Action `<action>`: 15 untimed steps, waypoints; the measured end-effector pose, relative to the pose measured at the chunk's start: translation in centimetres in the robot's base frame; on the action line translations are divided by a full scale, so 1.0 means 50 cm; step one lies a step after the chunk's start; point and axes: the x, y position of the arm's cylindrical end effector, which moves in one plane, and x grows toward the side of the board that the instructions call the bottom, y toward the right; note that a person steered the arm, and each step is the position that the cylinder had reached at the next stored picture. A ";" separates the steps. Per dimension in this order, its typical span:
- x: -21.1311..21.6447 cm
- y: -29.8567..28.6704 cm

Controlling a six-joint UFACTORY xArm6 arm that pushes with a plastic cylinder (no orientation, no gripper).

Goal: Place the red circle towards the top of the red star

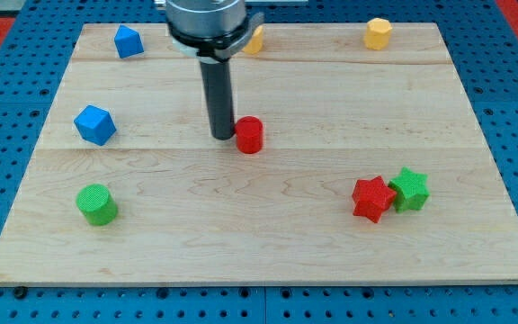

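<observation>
The red circle (249, 135) is a short red cylinder near the middle of the wooden board (259, 243). The red star (372, 198) lies toward the view's lower right, well away from the circle. My tip (222, 137) is the lower end of the dark rod; it stands just left of the red circle, touching or nearly touching its left side.
A green star (410, 189) touches the red star's right side. A green cylinder (96, 204) sits at lower left. Blue blocks lie at left (94, 124) and top left (129, 41). Yellow blocks sit at top middle (254, 40), partly hidden by the arm, and top right (378, 33).
</observation>
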 end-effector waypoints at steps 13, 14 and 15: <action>0.249 -0.057; 0.275 -0.133; 0.310 -0.201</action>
